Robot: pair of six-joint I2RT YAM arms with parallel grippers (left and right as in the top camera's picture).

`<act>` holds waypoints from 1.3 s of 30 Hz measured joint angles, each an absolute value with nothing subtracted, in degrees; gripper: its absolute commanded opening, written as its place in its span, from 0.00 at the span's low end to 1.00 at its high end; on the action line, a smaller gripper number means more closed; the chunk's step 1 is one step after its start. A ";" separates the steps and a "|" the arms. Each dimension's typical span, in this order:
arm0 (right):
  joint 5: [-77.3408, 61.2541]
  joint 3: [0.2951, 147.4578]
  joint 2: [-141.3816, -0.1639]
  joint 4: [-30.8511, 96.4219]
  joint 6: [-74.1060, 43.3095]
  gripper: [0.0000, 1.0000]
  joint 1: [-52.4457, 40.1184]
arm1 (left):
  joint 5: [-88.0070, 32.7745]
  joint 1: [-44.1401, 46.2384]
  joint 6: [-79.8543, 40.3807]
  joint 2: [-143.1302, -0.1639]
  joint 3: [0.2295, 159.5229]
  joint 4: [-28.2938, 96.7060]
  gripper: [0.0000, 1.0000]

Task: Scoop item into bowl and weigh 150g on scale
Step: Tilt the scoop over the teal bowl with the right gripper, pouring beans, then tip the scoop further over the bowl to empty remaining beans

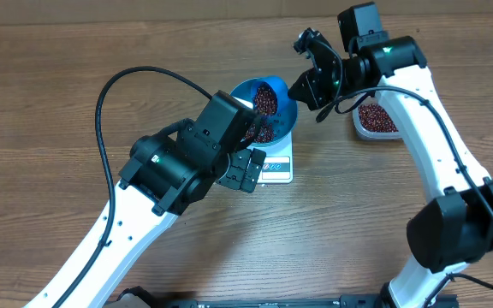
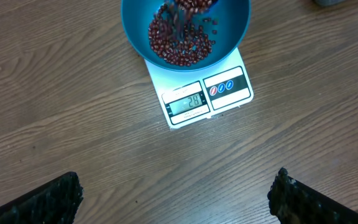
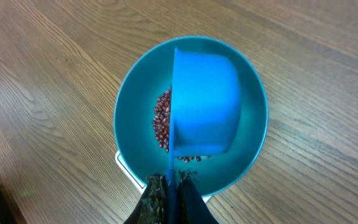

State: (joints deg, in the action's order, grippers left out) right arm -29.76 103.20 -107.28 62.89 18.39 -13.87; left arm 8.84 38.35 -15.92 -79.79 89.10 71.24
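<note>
The step in hand is pouring. The right gripper (image 3: 169,186) is clamped on the handle of the bright-blue scoop (image 3: 207,102), which is tipped on its side above the teal bowl (image 3: 129,93). The bowl sits on the white scale (image 2: 229,87), roughly mid-table and somewhat nearer the far edge. The left gripper (image 2: 176,180) hangs empty with its jaws spread wide, over bare table (image 2: 55,99) on the near side of the scale.

The beans (image 2: 179,40) are small, dark red-brown and glossy. They form a loose, shallow heap that covers only the bottom of the bowl. The display (image 2: 187,102) seems to read a low two-digit figure, though it is small and hard to make out. Judging by that, the target is far off.

The next move likely calls for levelling the scoop, carrying it to the clear tub (image 1: 375,118) toward the table's far right, and digging up another load.
</note>
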 measured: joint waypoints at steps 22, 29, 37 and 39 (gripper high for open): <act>-22.59 103.28 -101.51 63.72 18.04 0.04 -16.38 | 8.84 38.35 -15.92 -79.79 89.10 71.24 0.99; -18.33 103.28 -101.51 63.70 18.00 0.04 -18.79 | 8.82 38.35 -15.92 -79.79 89.10 71.24 1.00; -17.56 103.28 -101.51 63.88 18.02 0.04 -18.76 | 8.84 38.35 -15.92 -79.79 89.10 71.24 1.00; -17.58 103.28 -101.51 63.88 18.04 0.04 -18.79 | 8.82 38.35 -15.92 -79.79 89.10 71.24 0.99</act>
State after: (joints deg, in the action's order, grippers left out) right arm -17.58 103.28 -101.51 63.88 18.04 -18.79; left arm 8.82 38.35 -15.92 -79.79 89.10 71.24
